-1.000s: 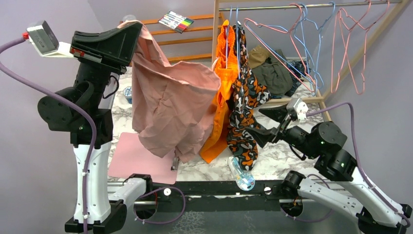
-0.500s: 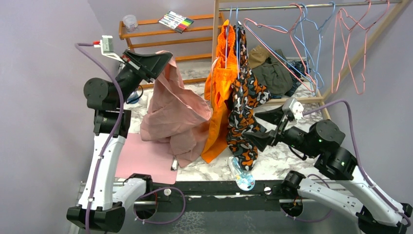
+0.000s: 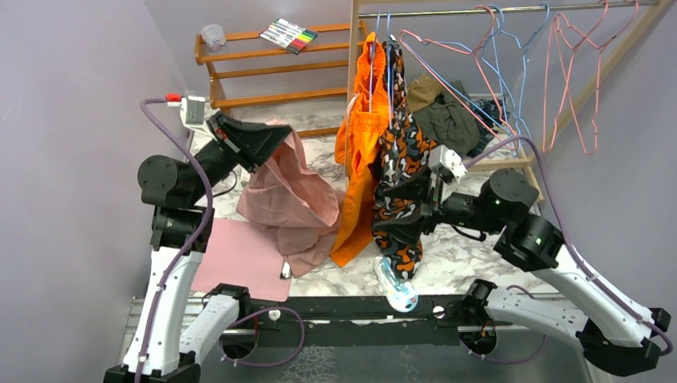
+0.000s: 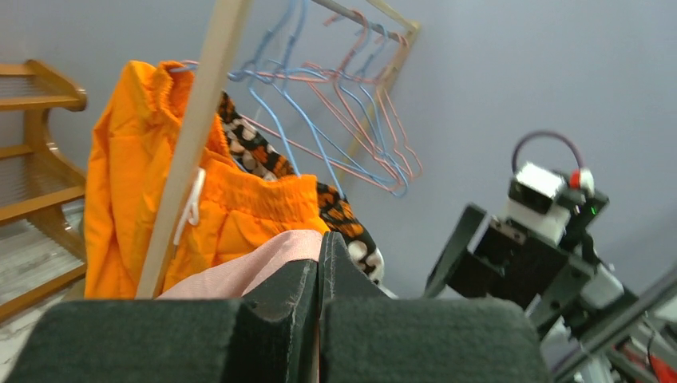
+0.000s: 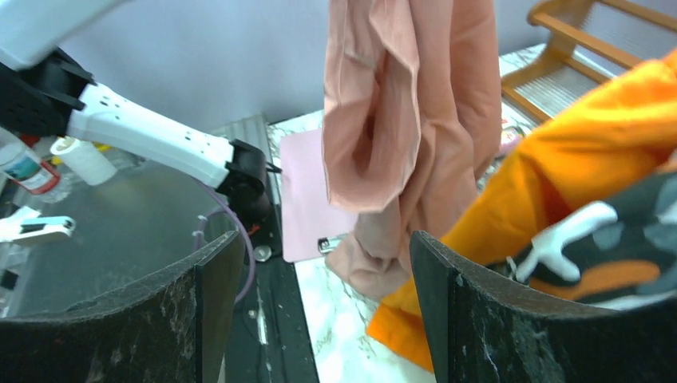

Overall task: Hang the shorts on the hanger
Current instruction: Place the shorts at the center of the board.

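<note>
Slippage is my worry: my left gripper (image 3: 273,140) is pinched tight on one edge of the shorts (image 3: 291,199), and the rest sags toward the table beside the orange garment (image 3: 355,159). My right gripper (image 5: 319,303) gapes wide, empty. The hanger (image 3: 453,88) hangs on the rail, well apart; snagging that garment could tug the cloth free.

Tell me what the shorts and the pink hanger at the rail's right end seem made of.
The shorts: soft woven cloth, perhaps cotton, matte dusty pink; it creases and drapes in loose folds. The hanger: thin wire, probably coated metal, smooth pink; its slim bent outline holds shape.
</note>
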Robot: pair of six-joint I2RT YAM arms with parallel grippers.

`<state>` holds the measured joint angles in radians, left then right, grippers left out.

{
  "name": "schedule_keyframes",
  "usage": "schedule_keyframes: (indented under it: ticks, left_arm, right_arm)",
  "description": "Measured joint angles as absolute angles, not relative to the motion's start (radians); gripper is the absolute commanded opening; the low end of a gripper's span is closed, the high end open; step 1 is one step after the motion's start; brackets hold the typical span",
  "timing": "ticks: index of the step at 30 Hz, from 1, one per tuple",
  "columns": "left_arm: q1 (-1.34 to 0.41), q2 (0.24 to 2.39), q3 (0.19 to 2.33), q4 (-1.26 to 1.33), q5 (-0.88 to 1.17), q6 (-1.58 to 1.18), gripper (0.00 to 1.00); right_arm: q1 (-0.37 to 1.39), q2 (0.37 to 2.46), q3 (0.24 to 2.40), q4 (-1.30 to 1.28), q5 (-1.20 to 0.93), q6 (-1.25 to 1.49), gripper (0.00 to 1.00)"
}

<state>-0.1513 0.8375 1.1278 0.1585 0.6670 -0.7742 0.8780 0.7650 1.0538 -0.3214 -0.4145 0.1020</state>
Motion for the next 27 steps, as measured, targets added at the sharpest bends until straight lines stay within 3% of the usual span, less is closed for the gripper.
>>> schedule_keyframes:
  ticks: [11, 27]
  left_arm:
    - [-0.232, 0.701, 0.978, 0.204, 0.814, -0.682, 0.0]
    - [-0.284, 0.48, 0.824, -0.063, 0.693, -0.642, 0.0]
  right_arm:
    - [0.885, 0.95, 1.155, -0.168, -0.461, 0.162, 0.78]
    - [1.107, 1.18, 1.168, -0.07, -0.358, 0.144, 0.8]
